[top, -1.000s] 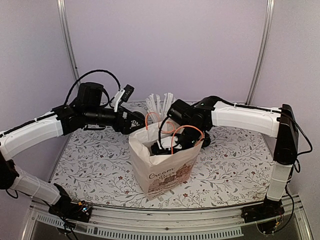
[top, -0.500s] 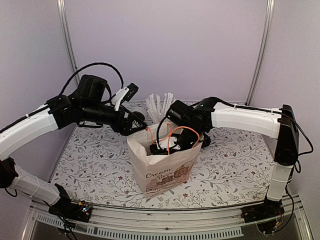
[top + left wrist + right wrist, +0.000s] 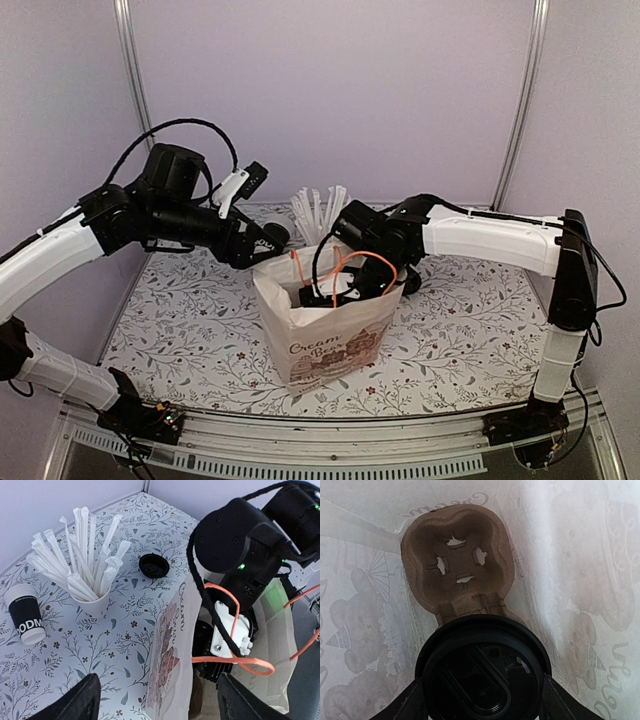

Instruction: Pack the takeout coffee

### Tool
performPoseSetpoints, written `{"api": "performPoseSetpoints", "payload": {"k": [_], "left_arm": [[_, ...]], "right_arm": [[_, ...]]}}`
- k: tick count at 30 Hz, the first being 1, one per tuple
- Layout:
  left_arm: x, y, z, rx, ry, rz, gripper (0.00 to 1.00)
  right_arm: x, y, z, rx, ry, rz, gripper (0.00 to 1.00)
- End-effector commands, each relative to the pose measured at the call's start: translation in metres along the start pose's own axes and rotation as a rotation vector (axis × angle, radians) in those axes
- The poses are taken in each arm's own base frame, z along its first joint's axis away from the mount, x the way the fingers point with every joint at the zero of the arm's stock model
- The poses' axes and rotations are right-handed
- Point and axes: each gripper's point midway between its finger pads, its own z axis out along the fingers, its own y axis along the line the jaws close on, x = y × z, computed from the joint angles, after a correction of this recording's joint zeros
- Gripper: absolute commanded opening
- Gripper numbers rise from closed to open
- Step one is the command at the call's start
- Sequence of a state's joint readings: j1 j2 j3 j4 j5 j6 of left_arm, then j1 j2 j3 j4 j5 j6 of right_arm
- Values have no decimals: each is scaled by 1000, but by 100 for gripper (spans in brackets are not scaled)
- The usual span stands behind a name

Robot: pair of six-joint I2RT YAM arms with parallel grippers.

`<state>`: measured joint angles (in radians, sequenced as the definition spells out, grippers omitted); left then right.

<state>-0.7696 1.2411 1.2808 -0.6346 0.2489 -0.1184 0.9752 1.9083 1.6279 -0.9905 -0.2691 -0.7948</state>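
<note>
The floral-patterned table [image 3: 180, 330] carries everything. The right arm [image 3: 490, 240] runs in from the right edge, its white forearm roughly level, and bends at the wrist to dip into the open mouth of the bag. The left arm [image 3: 60, 255] rises from the near left corner, its wrist high. Its gripper slopes down toward the bag's back left rim and ends just above and beside that rim.

The white paper bag [image 3: 330, 340] stands upright in the middle of the table, mouth open, with orange cord handles looped over the right wrist.

At the bottom of the bag lies a brown cardboard carrier [image 3: 457, 570], one of its slots empty.

The right gripper [image 3: 484, 702] is clamped on the takeout coffee [image 3: 482, 675], a finger pressed against each side just below the lid. The cup is low in the bag at the near edge of the carrier. It is upright, its long axis vertical, and the round black lid faces straight up at the wrist camera. Whether its base sits in a carrier slot cannot be told.

The left gripper [image 3: 157, 690] is spread wide, with nothing between its fingers.

Behind the bag stand a white cup of wrapped sticks [image 3: 92, 602] and, well to its left, a dark lidless cup [image 3: 25, 622]. A loose black lid [image 3: 154, 566] lies flat near the bag.
</note>
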Motion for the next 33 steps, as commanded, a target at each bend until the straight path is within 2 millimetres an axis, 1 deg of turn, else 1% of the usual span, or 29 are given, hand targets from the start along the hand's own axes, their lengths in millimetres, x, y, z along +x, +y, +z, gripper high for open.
{"api": "performPoseSetpoints", "payload": {"k": [1, 5, 8, 10, 14, 16, 19, 23, 28, 29, 30, 31, 33], "left_arm": [[10, -13, 14, 59, 63, 35, 82], [12, -18, 19, 87, 77, 62, 80], [13, -17, 23, 85, 84, 71, 78], [13, -17, 26, 89, 90, 72, 77], [13, -20, 30, 111, 94, 74, 74], [14, -22, 31, 122, 97, 76, 73], [16, -24, 35, 140, 102, 75, 71], [18, -27, 39, 171, 106, 70, 66], [18, -31, 42, 196, 108, 66, 62], [18, -31, 42, 196, 108, 66, 61], [18, -31, 41, 195, 107, 66, 60], [18, -31, 41, 197, 106, 66, 59], [18, -31, 41, 195, 104, 68, 58]], "right_arm": [[63, 26, 53, -125, 243, 85, 36], [64, 27, 54, -130, 242, 84, 34], [66, 25, 55, -120, 251, 84, 36], [63, 23, 53, -108, 246, 82, 38], [55, 19, 41, -83, 223, 75, 42], [52, 18, 36, -72, 215, 72, 47], [48, 16, 29, -51, 202, 65, 58], [37, 18, 18, -38, 170, 46, 67], [24, 18, 5, -19, 144, 36, 72], [21, 17, 1, -15, 136, 34, 81], [18, 17, -3, -9, 127, 33, 96], [15, 17, -6, -6, 122, 30, 99], [10, 15, -14, 10, 107, 23, 99]]}}
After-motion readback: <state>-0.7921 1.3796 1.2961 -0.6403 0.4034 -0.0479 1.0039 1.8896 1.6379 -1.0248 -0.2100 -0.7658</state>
